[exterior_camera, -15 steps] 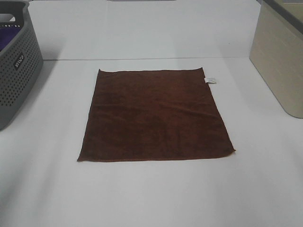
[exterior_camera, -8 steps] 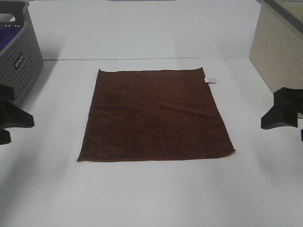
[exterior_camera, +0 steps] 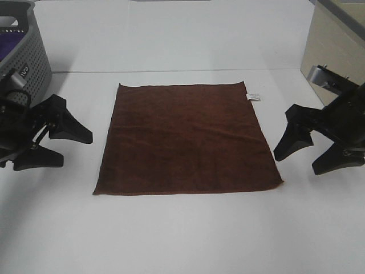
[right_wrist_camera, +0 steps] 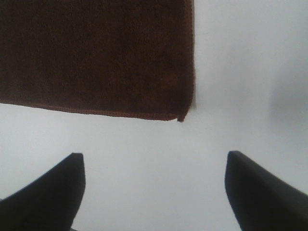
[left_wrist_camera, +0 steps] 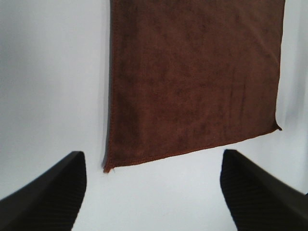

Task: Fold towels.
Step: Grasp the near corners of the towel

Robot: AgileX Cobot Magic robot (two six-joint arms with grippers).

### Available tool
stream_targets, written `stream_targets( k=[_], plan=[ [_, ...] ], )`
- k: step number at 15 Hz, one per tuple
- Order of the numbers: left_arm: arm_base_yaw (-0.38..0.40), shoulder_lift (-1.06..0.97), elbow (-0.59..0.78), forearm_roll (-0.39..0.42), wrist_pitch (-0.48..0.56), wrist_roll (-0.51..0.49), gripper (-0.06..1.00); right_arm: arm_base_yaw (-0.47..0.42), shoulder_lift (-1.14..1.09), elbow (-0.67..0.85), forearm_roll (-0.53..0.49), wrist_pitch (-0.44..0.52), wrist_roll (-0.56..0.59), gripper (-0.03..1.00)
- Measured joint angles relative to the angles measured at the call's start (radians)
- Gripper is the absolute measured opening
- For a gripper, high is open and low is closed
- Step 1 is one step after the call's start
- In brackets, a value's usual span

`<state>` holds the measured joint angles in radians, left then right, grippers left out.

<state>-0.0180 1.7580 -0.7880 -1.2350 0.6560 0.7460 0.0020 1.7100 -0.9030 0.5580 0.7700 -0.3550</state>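
Observation:
The towel (exterior_camera: 185,140) is a dark reddish-brown square lying flat on the white table, with a small white tag (exterior_camera: 254,96) at its far right corner. My left gripper (exterior_camera: 76,149) hovers open just off the towel's left edge, nothing between its fingers. In the left wrist view the towel (left_wrist_camera: 192,77) shows its near left corner ahead of the open left gripper (left_wrist_camera: 154,192). My right gripper (exterior_camera: 295,164) stands open beside the towel's near right corner. That corner of the towel (right_wrist_camera: 96,53) lies ahead of the open right gripper (right_wrist_camera: 154,192) in the right wrist view.
A grey perforated basket (exterior_camera: 23,68) with a purple cloth (exterior_camera: 7,48) inside stands at the far left, behind the left arm. A beige box (exterior_camera: 333,63) stands at the far right, behind the right arm.
Both arms have come into view from the sides and moved inward toward the towel's left and right edges. The towel has not moved.

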Motion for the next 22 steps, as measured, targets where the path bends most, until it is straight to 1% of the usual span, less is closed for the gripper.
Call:
stream_targets(
  k=[2, 3, 5, 6, 7, 9, 11, 14, 16, 17, 19, 20, 21, 22],
  plan=[
    [0.000, 0.063, -0.045, -0.006, 0.041, 0.040, 0.73, -0.008, 0.091, -0.046, 0.064, 0.029, -0.077, 0.76],
    [0.000, 0.093, -0.061, -0.013, 0.051, 0.071, 0.73, -0.028, 0.127, -0.061, 0.120, 0.054, -0.130, 0.76],
    [0.000, 0.137, -0.075, -0.044, 0.054, 0.139, 0.73, -0.126, 0.187, -0.071, 0.256, 0.107, -0.263, 0.76],
    [0.000, 0.153, -0.075, -0.070, 0.062, 0.178, 0.73, -0.169, 0.207, -0.072, 0.302, 0.126, -0.318, 0.76],
    [0.000, 0.172, -0.075, -0.106, 0.081, 0.219, 0.73, -0.198, 0.219, -0.073, 0.313, 0.132, -0.348, 0.76],
    [0.000, 0.217, -0.076, -0.170, 0.106, 0.274, 0.73, -0.214, 0.232, -0.073, 0.313, 0.131, -0.369, 0.76],
    [0.000, 0.255, -0.076, -0.204, 0.103, 0.302, 0.73, -0.216, 0.255, -0.073, 0.313, 0.129, -0.386, 0.76],
    [0.000, 0.287, -0.076, -0.228, 0.102, 0.310, 0.74, -0.216, 0.321, -0.082, 0.318, 0.118, -0.391, 0.76],
    [-0.014, 0.311, -0.078, -0.265, 0.109, 0.310, 0.74, -0.216, 0.350, -0.093, 0.360, 0.137, -0.393, 0.75],
    [-0.049, 0.325, -0.089, -0.291, 0.111, 0.310, 0.73, -0.193, 0.368, -0.099, 0.384, 0.148, -0.401, 0.75],
    [-0.106, 0.349, -0.120, -0.316, 0.113, 0.310, 0.73, -0.124, 0.381, -0.103, 0.407, 0.151, -0.412, 0.74],
    [-0.119, 0.356, -0.128, -0.320, 0.114, 0.310, 0.73, -0.083, 0.381, -0.103, 0.413, 0.140, -0.413, 0.74],
    [-0.144, 0.366, -0.143, -0.329, 0.118, 0.310, 0.73, -0.058, 0.381, -0.108, 0.413, 0.128, -0.413, 0.71],
    [-0.151, 0.368, -0.144, -0.335, 0.114, 0.310, 0.69, -0.046, 0.386, -0.115, 0.413, 0.117, -0.412, 0.66]
  ],
)
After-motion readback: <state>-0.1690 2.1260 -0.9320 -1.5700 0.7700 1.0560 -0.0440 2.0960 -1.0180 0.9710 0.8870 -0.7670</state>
